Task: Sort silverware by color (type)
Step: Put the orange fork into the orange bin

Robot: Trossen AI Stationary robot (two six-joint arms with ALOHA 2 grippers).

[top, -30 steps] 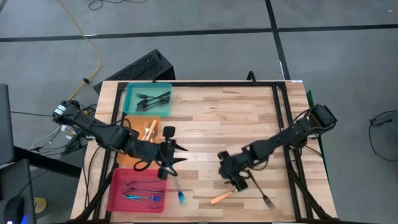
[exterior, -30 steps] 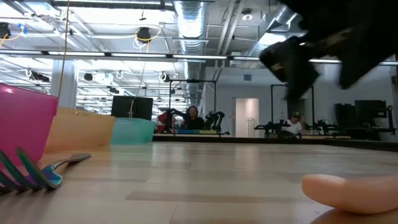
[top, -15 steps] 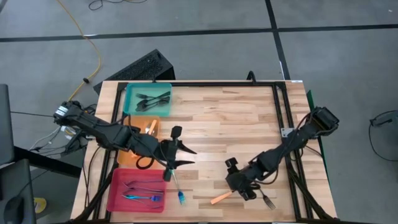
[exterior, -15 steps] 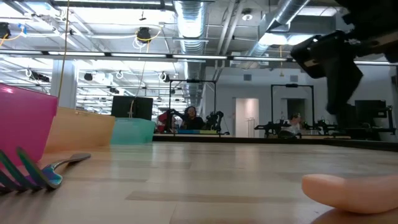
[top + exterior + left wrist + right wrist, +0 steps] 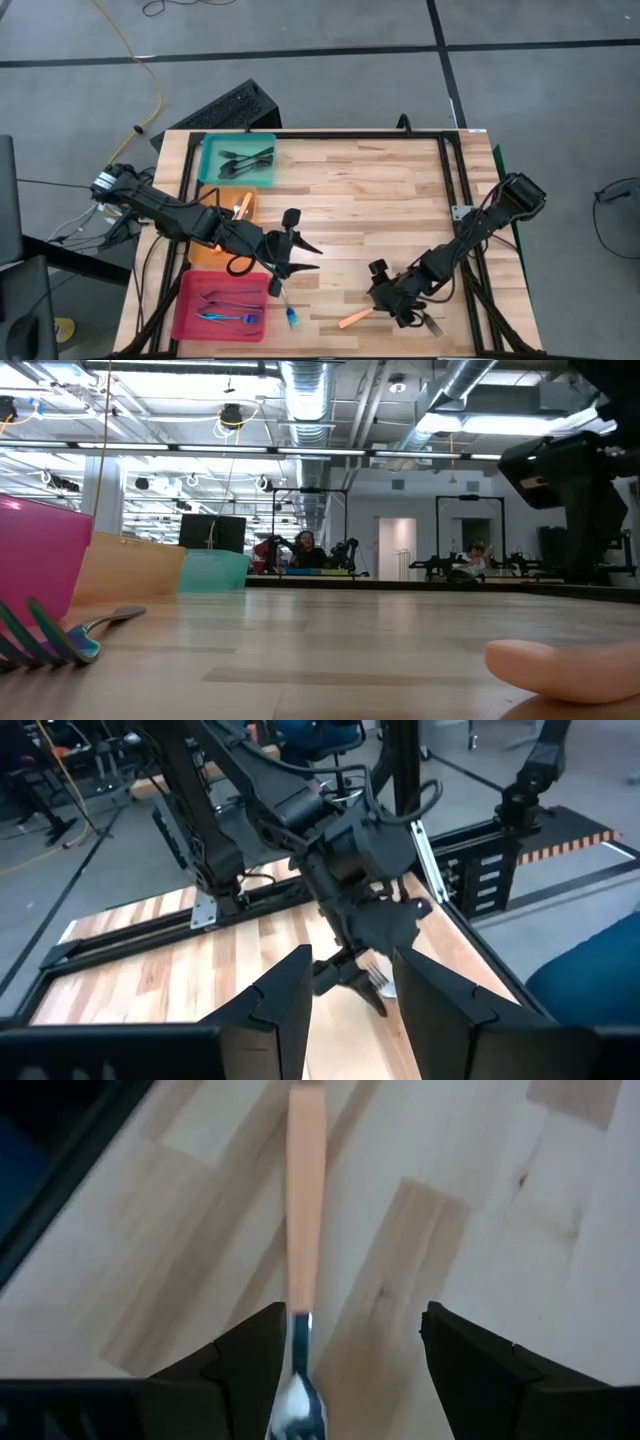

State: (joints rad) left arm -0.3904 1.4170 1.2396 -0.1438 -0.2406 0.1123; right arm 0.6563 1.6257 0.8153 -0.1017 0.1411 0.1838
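Three trays (image 5: 237, 160) stacked along table (image 5: 380, 190) left edge; three forks (image 5: 354, 318) near front edge.

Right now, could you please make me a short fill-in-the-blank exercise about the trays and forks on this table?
1. The dark grey forks lie in the ____ tray.
2. The right end effector is low over a fork with an ____ handle.
3. The pink tray sits at the table's ____ corner on the left arm's side.

Missing words: teal; orange; near

Matt orange-handled fork (image 5: 303, 1230), seemingly plastic, on smooth wooden table (image 5: 480, 1200).
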